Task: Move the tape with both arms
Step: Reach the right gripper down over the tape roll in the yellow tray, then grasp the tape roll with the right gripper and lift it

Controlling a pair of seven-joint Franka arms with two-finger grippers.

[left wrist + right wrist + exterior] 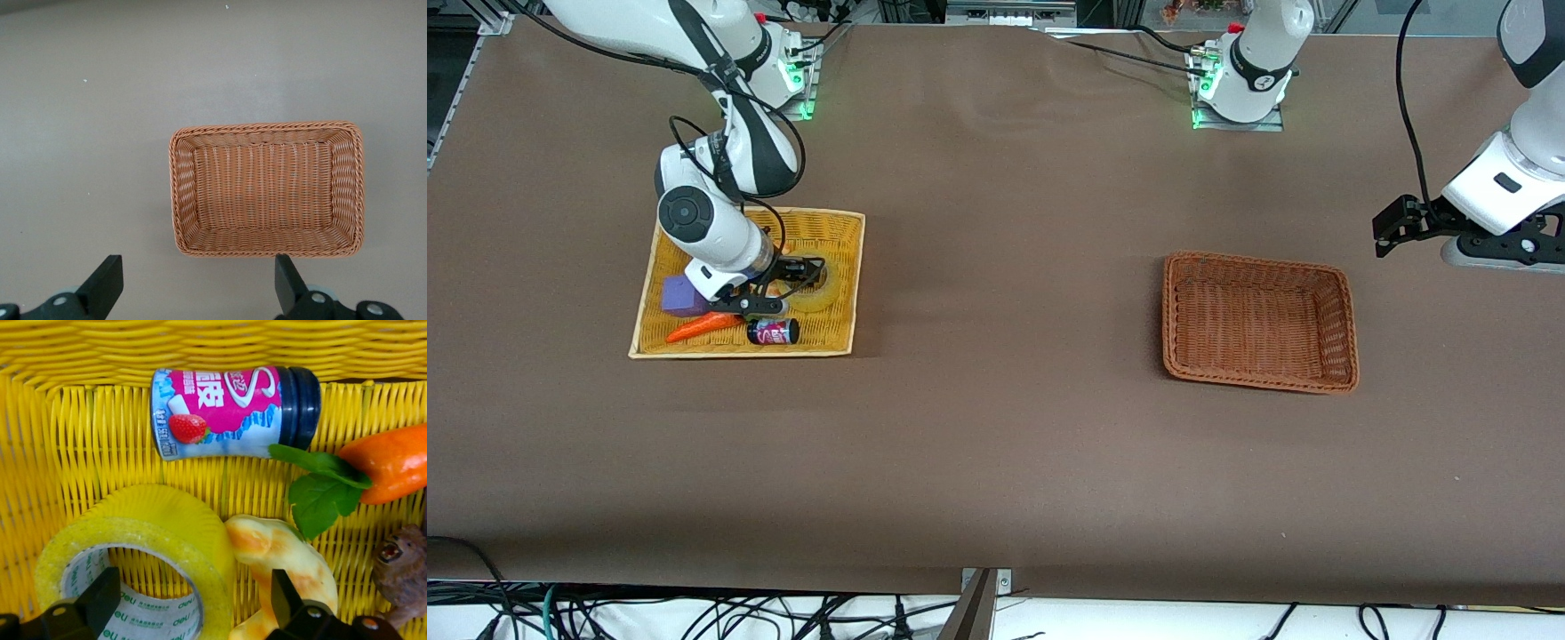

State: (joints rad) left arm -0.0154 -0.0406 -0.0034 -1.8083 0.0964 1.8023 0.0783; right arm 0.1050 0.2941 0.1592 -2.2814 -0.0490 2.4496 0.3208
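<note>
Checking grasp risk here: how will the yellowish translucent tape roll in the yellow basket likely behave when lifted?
The yellowish translucent tape roll looks like a stiff ring, so it probably holds shape under the right gripper and its open fingers. Its smooth curved side may slip. Set on edge, it would likely roll; in the yellow wicker basket it lies flat.

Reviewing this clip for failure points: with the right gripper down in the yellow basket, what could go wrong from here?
The right gripper is open, one finger in the tape hole, the other by the croissant toy touching the roll; closing might pinch or drag the toy too. The bottle and carrot lie close, so lifting could knock them. The left gripper waits open above the brown basket, so the handover needs a long carry.
</note>
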